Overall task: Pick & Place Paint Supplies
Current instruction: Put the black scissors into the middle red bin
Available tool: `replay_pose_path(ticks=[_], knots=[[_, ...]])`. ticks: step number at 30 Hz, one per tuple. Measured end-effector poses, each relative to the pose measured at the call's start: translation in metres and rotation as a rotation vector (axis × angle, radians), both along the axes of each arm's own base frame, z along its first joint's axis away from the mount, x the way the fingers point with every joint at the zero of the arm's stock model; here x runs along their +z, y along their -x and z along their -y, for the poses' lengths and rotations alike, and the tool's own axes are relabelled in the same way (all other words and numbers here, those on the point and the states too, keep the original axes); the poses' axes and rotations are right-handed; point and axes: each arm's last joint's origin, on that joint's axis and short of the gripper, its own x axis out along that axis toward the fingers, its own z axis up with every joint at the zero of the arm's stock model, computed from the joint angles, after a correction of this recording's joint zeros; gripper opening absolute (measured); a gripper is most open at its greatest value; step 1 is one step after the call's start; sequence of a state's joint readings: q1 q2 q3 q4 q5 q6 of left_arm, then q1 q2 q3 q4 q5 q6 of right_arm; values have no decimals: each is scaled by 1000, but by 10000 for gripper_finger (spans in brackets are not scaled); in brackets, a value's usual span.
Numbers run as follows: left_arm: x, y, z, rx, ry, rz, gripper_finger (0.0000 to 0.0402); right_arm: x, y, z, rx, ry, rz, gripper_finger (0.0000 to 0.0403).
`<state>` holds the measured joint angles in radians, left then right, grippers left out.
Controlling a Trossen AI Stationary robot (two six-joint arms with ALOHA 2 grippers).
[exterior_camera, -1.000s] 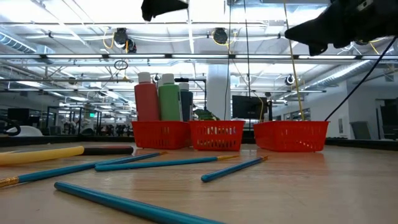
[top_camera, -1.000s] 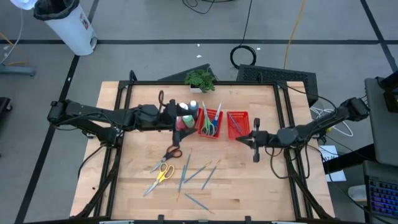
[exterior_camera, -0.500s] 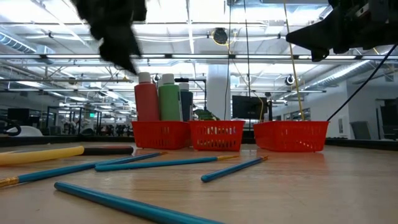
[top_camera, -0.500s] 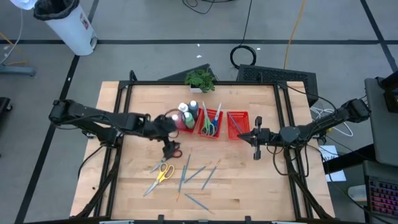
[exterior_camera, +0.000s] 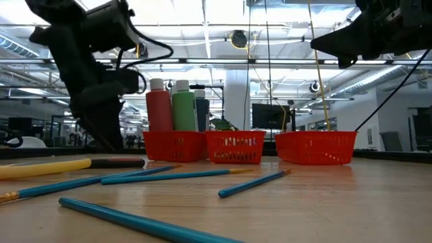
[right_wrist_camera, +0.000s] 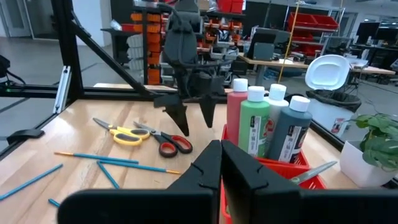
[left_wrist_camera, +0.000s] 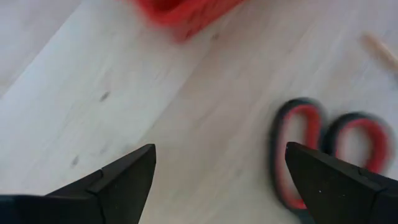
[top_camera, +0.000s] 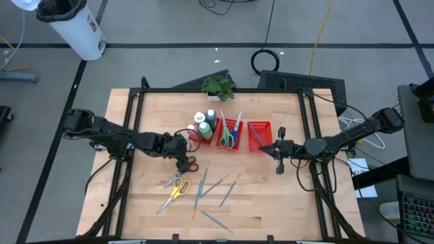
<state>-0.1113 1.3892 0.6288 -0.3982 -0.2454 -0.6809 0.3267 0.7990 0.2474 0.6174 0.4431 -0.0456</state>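
In the high view's lower centre lie brushes (top_camera: 215, 189) and yellow scissors (top_camera: 178, 189). Above them, the left gripper (top_camera: 183, 163), fingers spread, hovers beside red scissors (top_camera: 190, 165). Centre-right, the right gripper (top_camera: 279, 154) waits, fingers pressed together, beyond the paint bottles (top_camera: 203, 125).

A wooden tabletop (top_camera: 149, 203) carries three red trays (top_camera: 229, 135), a potted plant (top_camera: 218, 86), red scissors (top_camera: 189, 165), yellow scissors (top_camera: 175, 192) and scattered brushes (top_camera: 215, 192).

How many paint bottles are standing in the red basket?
4, all together in the end red tray: a red bottle, a green bottle, a dark bottle, and one more bottle behind them. Another could hide behind these.
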Motion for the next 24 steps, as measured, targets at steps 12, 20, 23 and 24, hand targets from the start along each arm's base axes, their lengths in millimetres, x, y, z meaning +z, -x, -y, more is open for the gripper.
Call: replay_pose_path(ticks=[12,20,23,24], knots=[[-26,-10,1,-99,-33,-34,365,0,0,0,0,-5,-2,0],[-27,-8,4,-139,-12,-53,351,0,0,1,-5,-1,-3,0],[-27,-8,6,-153,-10,-56,307,0,0,1,-8,-1,-2,0],[-27,-7,6,-155,-10,-60,287,0,0,1,-10,9,-2,0]])
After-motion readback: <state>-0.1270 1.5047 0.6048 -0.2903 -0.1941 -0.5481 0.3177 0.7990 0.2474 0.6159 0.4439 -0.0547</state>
